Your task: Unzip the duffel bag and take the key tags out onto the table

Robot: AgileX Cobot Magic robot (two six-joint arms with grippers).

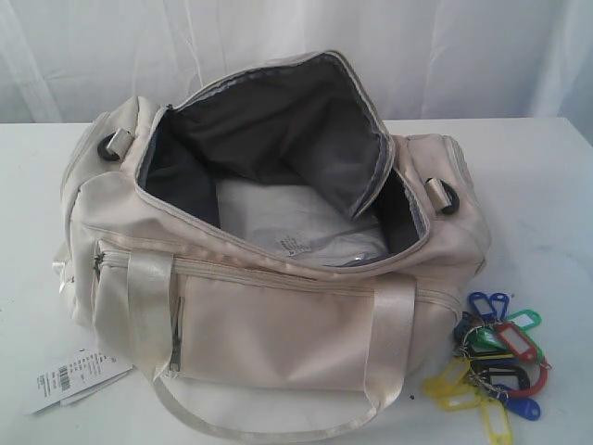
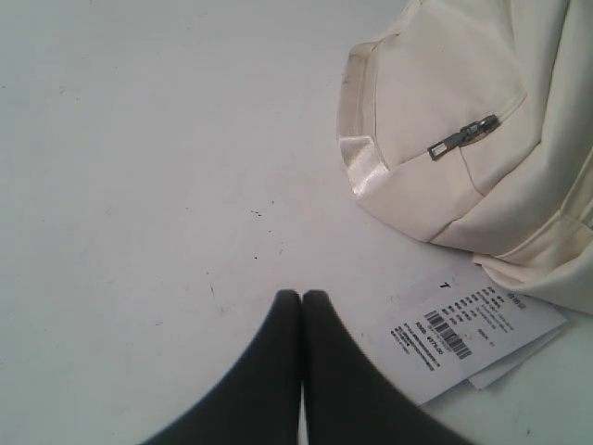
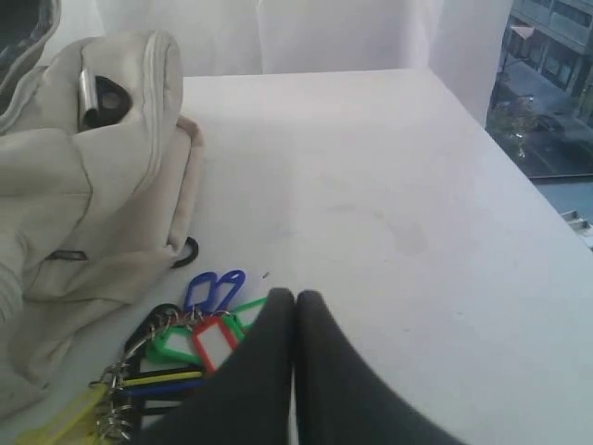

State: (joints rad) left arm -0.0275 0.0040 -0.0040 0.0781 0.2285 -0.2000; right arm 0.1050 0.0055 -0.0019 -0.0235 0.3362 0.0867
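The cream duffel bag lies unzipped on the white table, its top flap folded back over dark grey lining. The key tags, a bunch in blue, green, red, yellow and black, lie on the table by the bag's right end; the right wrist view shows the key tags beside the bag. My right gripper is shut and empty, up in the air short of the tags. My left gripper is shut and empty over bare table, near the bag's front pocket. Neither gripper shows in the exterior view.
A white paper barcode tag lies by the bag's left front corner, also in the left wrist view as the barcode tag. A satin strap handle hangs toward the table's front edge. White curtain hangs behind the table.
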